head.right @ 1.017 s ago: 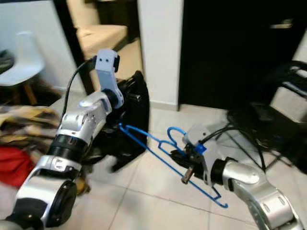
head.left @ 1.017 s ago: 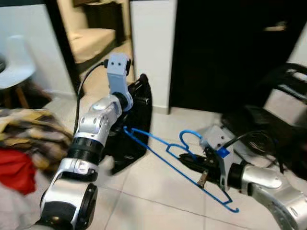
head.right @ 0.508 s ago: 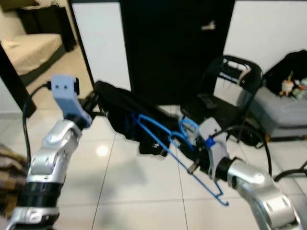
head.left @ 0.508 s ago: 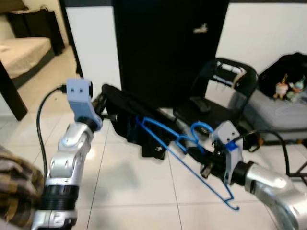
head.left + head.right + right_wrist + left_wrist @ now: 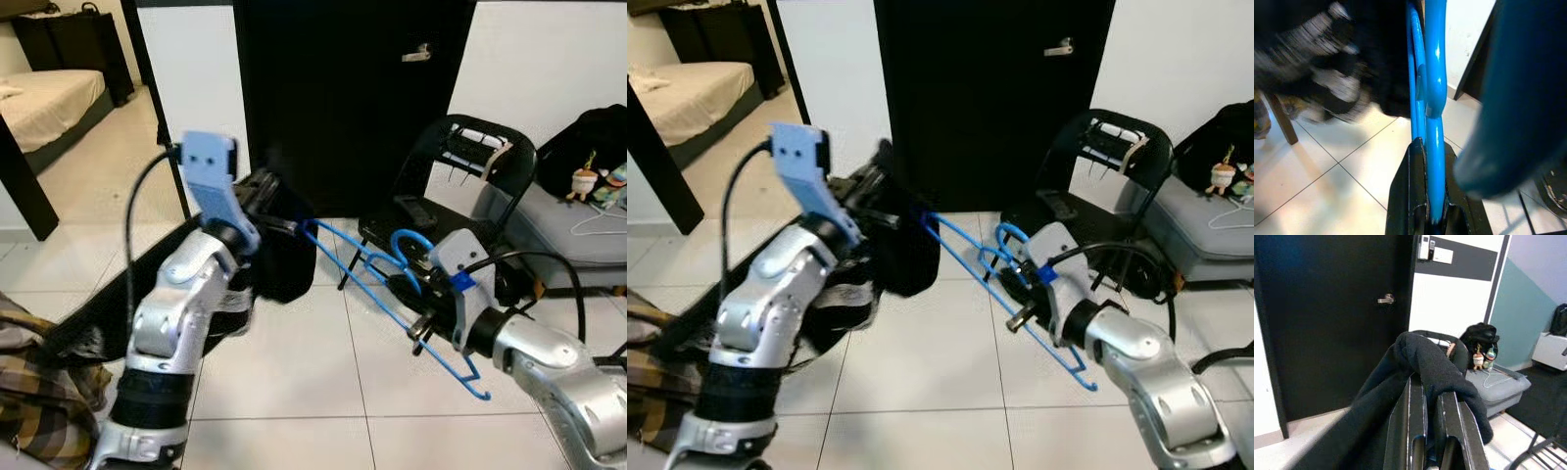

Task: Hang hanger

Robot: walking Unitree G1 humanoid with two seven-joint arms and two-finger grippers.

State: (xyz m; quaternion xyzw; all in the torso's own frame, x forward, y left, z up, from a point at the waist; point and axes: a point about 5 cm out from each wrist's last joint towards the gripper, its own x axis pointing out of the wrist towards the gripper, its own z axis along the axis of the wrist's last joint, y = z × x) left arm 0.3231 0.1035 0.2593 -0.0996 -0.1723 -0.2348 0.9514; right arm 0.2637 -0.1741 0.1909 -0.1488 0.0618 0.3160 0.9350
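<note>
Two grippers engaged, hanger and garment held off the floor

I am clamping my right gripper [image 5: 416, 311] on the blue hanger [image 5: 377, 294] near its hook, at centre right of the frame; the hanger's long bar is slanting from the garment down toward lower right. My left gripper [image 5: 1427, 431] is pinching the black garment [image 5: 906, 245], fingers [image 5: 1409, 421] close together, with cloth draping over their tips. Behind stand a black door [image 5: 343, 88] and a black folding chair [image 5: 465, 162]. White floor tiles [image 5: 294, 382] are lying below.

Head eyes look down, sharing the black door [image 5: 343, 98]; wrist cameras close.
</note>
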